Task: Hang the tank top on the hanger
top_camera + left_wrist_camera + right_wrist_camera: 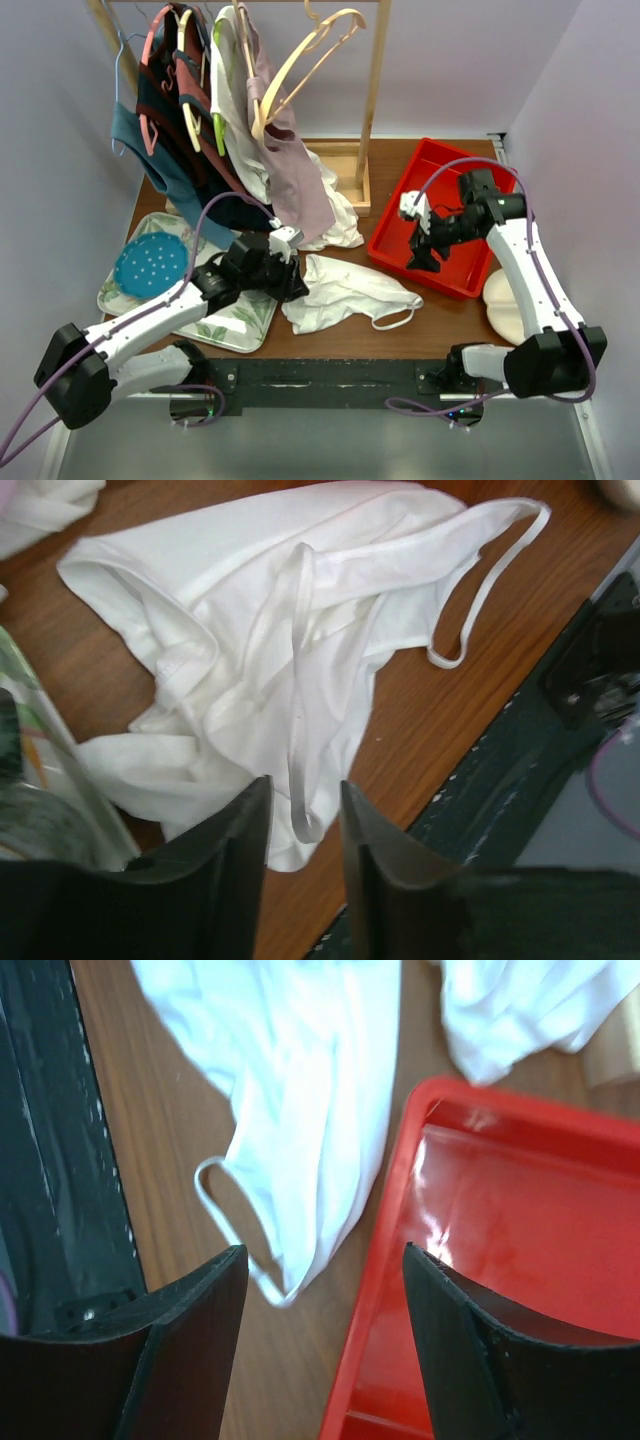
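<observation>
**Table** [440, 320]: brown wood, filling the middle of the overhead view. Both wrist views are showing only strips of it.

**Clothes rack** [375, 90]: wooden, standing at the upper centre of the overhead view and carrying a crowd of garments. The right wrist view is showing a bit of its base at the upper right.

**Hanger** [290, 78]: pale cream, hanging tilted at the rack's upper right with nothing on it. It is appearing in the overhead view only.

**Red tray** [440, 165]: sitting at centre right. The right wrist view is showing its glossy floor and near rim.

**Tank top** [345, 290]: lying crumpled on the table at lower centre, between the two arms and left of the red tray. It is thin white cloth, creased and folded over itself. The left wrist view is showing one narrow strap looping out at the upper right and another trailing across the folds.

**Right claw** [325, 1255]: hovering over the tray's rim with its fingers spread wide, holding nothing.

**Left claw** [305, 790]: hanging over the top's left edge with its fingers narrowly parted, gripping nothing. Cloth is showing through the gap.
</observation>
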You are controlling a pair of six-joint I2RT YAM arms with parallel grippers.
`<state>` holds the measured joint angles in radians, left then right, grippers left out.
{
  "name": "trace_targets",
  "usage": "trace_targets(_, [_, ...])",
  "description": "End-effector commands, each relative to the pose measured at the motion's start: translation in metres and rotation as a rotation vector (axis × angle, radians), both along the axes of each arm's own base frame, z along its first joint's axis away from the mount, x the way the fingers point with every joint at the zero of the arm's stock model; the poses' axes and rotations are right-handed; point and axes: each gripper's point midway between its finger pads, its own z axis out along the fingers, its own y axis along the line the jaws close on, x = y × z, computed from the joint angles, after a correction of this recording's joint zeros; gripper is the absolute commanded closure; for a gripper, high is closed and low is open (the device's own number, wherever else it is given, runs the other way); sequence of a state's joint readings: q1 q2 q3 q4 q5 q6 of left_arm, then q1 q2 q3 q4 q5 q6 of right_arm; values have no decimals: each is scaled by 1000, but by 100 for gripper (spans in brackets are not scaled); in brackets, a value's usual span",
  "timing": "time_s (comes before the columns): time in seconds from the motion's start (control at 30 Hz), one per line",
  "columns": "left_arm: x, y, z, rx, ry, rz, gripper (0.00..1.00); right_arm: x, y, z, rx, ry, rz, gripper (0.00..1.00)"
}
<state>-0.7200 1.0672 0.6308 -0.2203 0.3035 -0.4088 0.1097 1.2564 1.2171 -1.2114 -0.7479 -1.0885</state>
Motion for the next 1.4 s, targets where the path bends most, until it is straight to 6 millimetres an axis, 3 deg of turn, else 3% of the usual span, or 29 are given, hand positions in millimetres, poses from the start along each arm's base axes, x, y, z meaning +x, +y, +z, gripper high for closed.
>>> trace_targets(0.0, [35, 7, 70, -10, -261, 53, 44, 17, 29, 41, 173, 9, 16, 33])
trace_targets(0.03, [37, 13, 85, 3, -306, 65, 32, 19, 35, 44, 212, 30, 25, 32])
trace_targets(0.07, [43, 22, 110, -2, -385, 101, 27, 21, 38, 47, 237, 36, 29, 32])
trace_targets(0.1, [50, 23, 149, -20, -489, 101, 24, 25, 42, 51, 261, 34, 27, 32])
trace_targets(0.13, [53, 27, 169, -21, -533, 113, 21, 27, 45, 52, 285, 41, 30, 32])
trace_targets(0.17, [62, 29, 182, -3, -568, 137, 21, 29, 46, 50, 297, 48, 23, 32])
trace_targets(0.2, [68, 30, 226, -26, -661, 147, 21, 31, 48, 44, 310, 58, 12, 32])
trace_targets(0.27, [88, 26, 250, 8, -706, 174, 20, 30, 49, 39, 324, 72, 5, 32])
trace_targets(0.3, [94, 26, 290, -19, -785, 193, 20, 28, 47, 30, 331, 90, -7, 32])
trace_targets(0.33, [101, 24, 306, -26, -812, 211, 20, 27, 46, 28, 336, 95, -15, 32])
trace_targets(0.37, [121, 18, 306, 4, -803, 243, 20, 25, 45, 25, 345, 101, -20, 32])
trace_targets(0.4, [127, 20, 345, -18, -877, 273, 20, 23, 41, 20, 348, 104, -36, 32])
trace_targets(0.47, [155, 20, 376, -6, -913, 370, 20, 15, 40, 9, 355, 128, -47, 32])
trace_targets(0.57, [188, 28, 405, 20, -950, 489, 19, 15, 37, 3, 368, 107, -79, 31])
trace_targets(0.6, [195, 29, 411, 18, -958, 507, 16, 17, 34, 3, 367, 92, -93, 30])
trace_targets(0.63, [214, 28, 404, 42, -945, 523, 15, 17, 34, 3, 368, 90, -94, 30])
trace_targets(0.67, [216, 33, 424, 12, -975, 543, 15, 17, 34, 1, 368, 93, -94, 30])
trace_targets(0.7, [223, 33, 427, 8, -974, 547, 13, 16, 35, 1, 373, 104, -94, 30])
trace_targets(0.83, [250, 31, 417, -1, -942, 527, 12, 12, 35, -1, 375, 122, -84, 30])
trace_targets(1.07, [259, 28, 402, 2, -903, 537, 12, 9, 35, 0, 385, 119, -74, 30])
trace_targets(1.2, [262, 25, 387, -5, -860, 514, 23, 7, 36, 0, 384, 124, -68, 30])
trace_targets(1.37, [259, 5, 370, -59, -787, 436, 37, 7, 35, 0, 382, 121, -70, 30])
